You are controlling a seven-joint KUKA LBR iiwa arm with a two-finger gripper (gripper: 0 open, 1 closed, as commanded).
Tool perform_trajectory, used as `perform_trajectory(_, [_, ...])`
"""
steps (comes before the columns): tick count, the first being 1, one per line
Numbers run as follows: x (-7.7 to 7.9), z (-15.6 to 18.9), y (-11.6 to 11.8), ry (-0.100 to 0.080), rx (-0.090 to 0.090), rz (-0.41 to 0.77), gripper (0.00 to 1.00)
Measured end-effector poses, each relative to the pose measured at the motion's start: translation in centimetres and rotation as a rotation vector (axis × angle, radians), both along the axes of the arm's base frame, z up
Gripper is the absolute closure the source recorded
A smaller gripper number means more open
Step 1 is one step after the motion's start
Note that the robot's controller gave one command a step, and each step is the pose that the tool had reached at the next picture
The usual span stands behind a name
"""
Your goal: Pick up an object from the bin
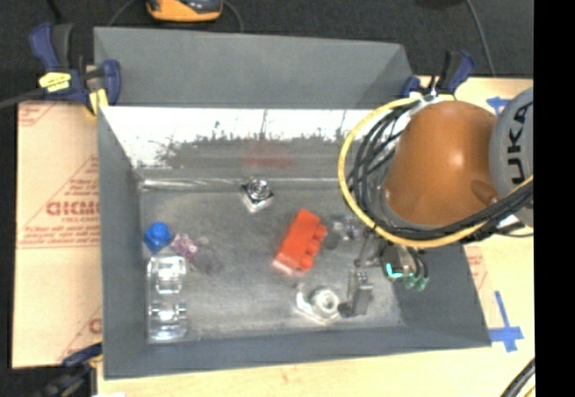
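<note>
bin (117, 207): grey metal with sloped walls, a few loose items spread on the floor, no heap
arm (440, 175): in from the right, orange wrist cover and cable loop hang over the bin's right part
clear bottle (167, 296): lies at the left, well apart from the pincer
red block (301, 241): mid-floor, tilted, near the pincer, up and to its left
pincer (358, 298): low at front right, close to the floor; open or closed, cannot tell; nothing seen held
white ring piece (319, 303): near the front wall, just left of the pincer; touching or apart, cannot tell
metal bit (259, 193): by the back wall, well apart
blue cap (157, 235): at the bottle's far end; attached or not, unclear
pink piece (185, 245): just right of the cap
step: my read is final approach, with no grasp confirmed
likely target: white ring piece, as it's nearest; red block is the alternative
next move: centre over the ring piece, straddle it and close; it's low and small, so go right down to the floor or it slips out
</note>
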State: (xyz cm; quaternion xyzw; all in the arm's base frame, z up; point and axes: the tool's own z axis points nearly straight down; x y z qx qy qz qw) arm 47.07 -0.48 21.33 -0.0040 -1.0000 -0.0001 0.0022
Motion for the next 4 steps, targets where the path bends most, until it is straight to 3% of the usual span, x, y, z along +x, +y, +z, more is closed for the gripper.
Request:
perform_trajectory(1, [0.6, -5.6, -3.0, -0.002, -0.001, 0.084, 0.00])
perform_trajectory(2, [2.3, -13.7, -1.7, -0.002, 0.002, 0.722, 0.00])
perform_trajectory(3, [2.4, -13.6, -1.7, -0.005, 0.001, 0.719, 1.00])
perform_trajectory(4, [6.2, 0.2, -0.5, -0.017, -0.003, 0.723, 1.00])
